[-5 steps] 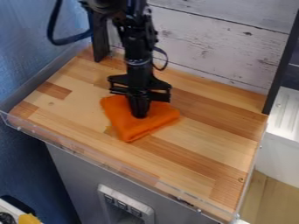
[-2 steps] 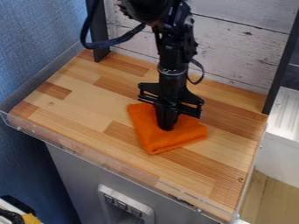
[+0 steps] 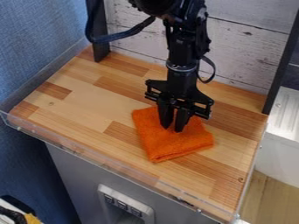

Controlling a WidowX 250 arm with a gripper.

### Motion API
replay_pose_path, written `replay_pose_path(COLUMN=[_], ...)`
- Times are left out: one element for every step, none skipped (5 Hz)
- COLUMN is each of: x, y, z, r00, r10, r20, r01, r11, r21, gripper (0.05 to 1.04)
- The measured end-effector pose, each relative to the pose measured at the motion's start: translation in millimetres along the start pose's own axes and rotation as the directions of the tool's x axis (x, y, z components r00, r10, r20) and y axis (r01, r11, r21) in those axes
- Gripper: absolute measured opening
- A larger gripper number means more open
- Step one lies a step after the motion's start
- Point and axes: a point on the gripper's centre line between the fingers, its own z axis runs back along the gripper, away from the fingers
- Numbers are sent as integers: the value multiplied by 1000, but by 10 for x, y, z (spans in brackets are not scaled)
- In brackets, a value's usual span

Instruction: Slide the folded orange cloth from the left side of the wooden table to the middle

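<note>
The black gripper [image 3: 173,128] hangs over the middle of the wooden counter, its two fingers a little apart with a narrow gap of orange between them. Its fingertips are over the upper middle part of a folded orange cloth [image 3: 175,145]; whether they touch it, I cannot tell. The cloth lies flat on the counter right of centre, one corner pointing toward the front edge. Part of its back side is hidden behind the fingers.
The wooden counter [image 3: 81,108] has a low clear rim [image 3: 88,158] along the front. Behind stands a whitewashed plank wall [image 3: 245,54], with dark posts at back left and right. A white unit [image 3: 283,151] is beyond the right edge.
The gripper and the orange cloth have moved right and slightly toward the front across the counter. The fingers, together in the earlier frames, have parted.
</note>
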Motion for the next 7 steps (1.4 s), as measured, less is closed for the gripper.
replay_pose_path(x=[18, 21, 33, 32, 41, 61, 74], y=[4, 33, 86, 129, 152, 151, 156], z=[76, 92, 174, 176, 187, 227, 251], r00=[999, 999, 997, 997, 997, 998, 998], r10=[-21, -30, -29, -25, -19, -14, 0], r20=[25, 42, 70, 70, 73, 67, 56], r01=[21, 30, 30, 25, 19, 15, 1], r11=[1000, 1000, 1000, 1000, 1000, 1000, 1000], r21=[2, 1, -5, -11, -11, -11, -11], gripper=[786, 994, 997, 999, 997, 998, 999])
